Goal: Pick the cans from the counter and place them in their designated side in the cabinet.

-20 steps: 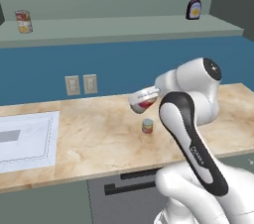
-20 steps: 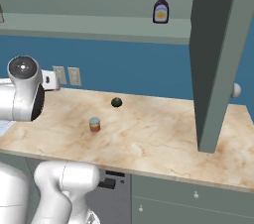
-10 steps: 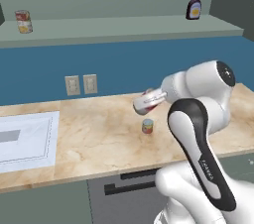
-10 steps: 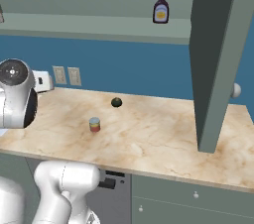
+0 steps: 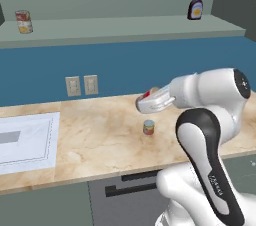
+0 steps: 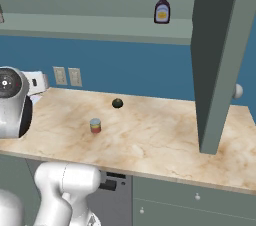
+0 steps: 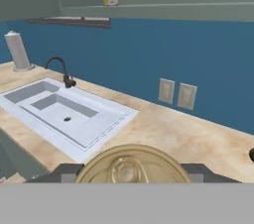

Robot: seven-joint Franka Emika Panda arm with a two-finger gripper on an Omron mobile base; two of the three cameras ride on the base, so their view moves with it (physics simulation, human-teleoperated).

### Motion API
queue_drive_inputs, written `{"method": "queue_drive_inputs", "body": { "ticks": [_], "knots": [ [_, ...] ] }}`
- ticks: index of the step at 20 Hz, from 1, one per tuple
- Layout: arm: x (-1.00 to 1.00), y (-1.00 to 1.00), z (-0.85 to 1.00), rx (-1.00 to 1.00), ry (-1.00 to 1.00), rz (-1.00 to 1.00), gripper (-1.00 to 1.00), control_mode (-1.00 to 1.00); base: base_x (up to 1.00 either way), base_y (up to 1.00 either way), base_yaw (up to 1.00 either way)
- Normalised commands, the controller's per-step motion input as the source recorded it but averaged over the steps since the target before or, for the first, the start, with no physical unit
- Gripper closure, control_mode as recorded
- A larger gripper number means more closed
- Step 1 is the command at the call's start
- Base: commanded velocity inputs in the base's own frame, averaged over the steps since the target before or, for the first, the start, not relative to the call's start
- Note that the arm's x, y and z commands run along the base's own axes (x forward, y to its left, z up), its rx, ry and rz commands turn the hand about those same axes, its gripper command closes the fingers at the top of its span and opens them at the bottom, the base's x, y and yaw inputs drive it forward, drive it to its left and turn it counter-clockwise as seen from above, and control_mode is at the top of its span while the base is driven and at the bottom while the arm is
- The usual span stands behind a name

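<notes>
Above the table [image 5: 100, 135] the claw [image 5: 150, 101] grips one can [image 7: 132, 164], carrying step underway; next it must rise leftward to the cabinet ledge [image 5: 100, 26] beside the yellow-labelled tin [image 5: 23, 21].

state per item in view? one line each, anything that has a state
gripper: shut on the red-and-white can, raised above the counter
red-and-white can: held, tipped on its side, top end toward the hand camera
short can: upright on the counter, untouched
yellow-and-red can: upright on the cabinet ledge
sauce bottle: upright on the ledge
dark green lump: resting on the counter
</notes>
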Motion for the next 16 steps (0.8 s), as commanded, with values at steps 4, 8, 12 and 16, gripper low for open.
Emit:
{"method": "queue_drive_inputs", "body": {
  "ticks": [4, 8, 12, 16],
  "knots": [
    [-0.25, -0.01, 0.27, 0.0, 0.0, 0.07, 1.0, -1.0, 0.0, 0.0, 0.0],
    [-0.33, -0.01, 0.3, 0.0, -0.02, 0.07, 1.0, -1.0, 0.0, 0.0, 0.0],
    [-0.32, 0.0, 0.3, 0.0, -0.11, 0.05, 1.0, -1.0, 0.0, 0.0, 0.0],
    [-0.32, 0.0, 0.28, 0.0, -0.15, 0.01, 1.0, -1.0, 0.0, 0.0, 0.0]
  ]
}}
